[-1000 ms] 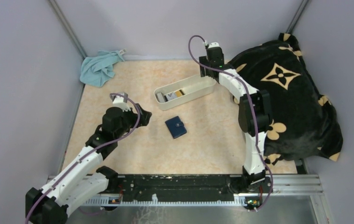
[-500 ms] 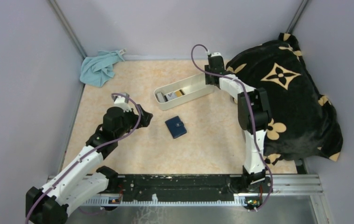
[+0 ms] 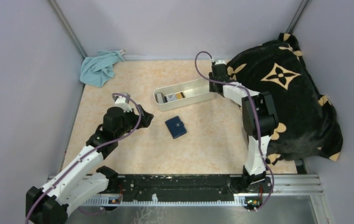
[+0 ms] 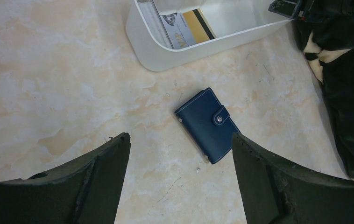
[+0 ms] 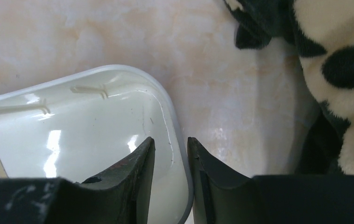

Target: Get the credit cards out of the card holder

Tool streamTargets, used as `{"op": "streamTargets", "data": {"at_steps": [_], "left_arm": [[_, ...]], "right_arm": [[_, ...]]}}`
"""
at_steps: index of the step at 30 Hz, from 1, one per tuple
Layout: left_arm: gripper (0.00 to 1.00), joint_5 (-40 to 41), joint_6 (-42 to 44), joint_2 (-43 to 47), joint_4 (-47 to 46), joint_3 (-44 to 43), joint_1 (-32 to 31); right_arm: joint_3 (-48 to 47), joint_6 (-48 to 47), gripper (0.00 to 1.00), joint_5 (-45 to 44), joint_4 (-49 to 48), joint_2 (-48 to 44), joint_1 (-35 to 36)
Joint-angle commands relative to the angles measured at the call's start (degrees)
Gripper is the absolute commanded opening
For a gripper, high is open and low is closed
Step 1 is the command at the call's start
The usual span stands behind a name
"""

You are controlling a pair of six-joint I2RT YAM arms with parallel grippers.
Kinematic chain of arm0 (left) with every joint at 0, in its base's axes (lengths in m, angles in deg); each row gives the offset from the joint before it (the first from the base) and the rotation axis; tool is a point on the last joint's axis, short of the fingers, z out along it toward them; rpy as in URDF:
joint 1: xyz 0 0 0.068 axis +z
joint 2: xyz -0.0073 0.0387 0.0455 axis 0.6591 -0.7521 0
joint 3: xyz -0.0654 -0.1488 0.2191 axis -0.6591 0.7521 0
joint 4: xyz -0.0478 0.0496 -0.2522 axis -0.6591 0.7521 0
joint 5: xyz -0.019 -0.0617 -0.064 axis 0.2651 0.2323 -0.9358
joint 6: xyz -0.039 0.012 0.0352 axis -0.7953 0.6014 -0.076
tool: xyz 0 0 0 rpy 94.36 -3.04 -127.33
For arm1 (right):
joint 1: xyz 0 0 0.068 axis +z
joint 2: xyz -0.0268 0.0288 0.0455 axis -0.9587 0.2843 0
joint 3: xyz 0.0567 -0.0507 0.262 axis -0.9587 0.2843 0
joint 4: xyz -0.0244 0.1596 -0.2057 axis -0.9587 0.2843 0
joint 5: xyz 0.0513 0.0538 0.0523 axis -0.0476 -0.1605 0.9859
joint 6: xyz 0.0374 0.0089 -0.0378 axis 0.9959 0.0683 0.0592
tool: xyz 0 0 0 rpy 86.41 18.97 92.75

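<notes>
One navy card holder (image 4: 206,124), apparently snapped shut.

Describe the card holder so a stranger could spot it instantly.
Start at the beige marbled table and find the long white tray near its middle. Just on the arm-base side of that tray, lying flat and apart from it, is the card holder. It is a small, closed navy-blue wallet with pale stitching and a snap tab, the only dark blue thing there.
</notes>
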Motion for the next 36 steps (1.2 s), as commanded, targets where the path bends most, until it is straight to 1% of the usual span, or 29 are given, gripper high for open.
{"op": "streamTargets", "data": {"at_steps": [1, 13, 22, 36], "left_arm": [[0.86, -1.2, 0.3, -0.3, -0.6, -1.2, -0.4], [0.86, -1.7, 0.3, 0.7, -0.7, -0.5, -0.3], [0.85, -2.2, 0.1, 0.3, -0.7, -0.8, -0.3], [0.85, -1.8, 0.3, -0.6, 0.3, -2.3, -0.4]], "right_arm": [[3.7, 1.8, 0.34, 2.0, -1.2, -6.7, 0.4], [10.1, 3.4, 0.40, 4.1, 1.5, -17.5, 0.9], [10.2, 0.7, 0.45, 3.6, 3.8, -16.2, 1.2], [14.4, 0.6, 0.45, 3.8, 1.4, -15.4, 2.4]]}}
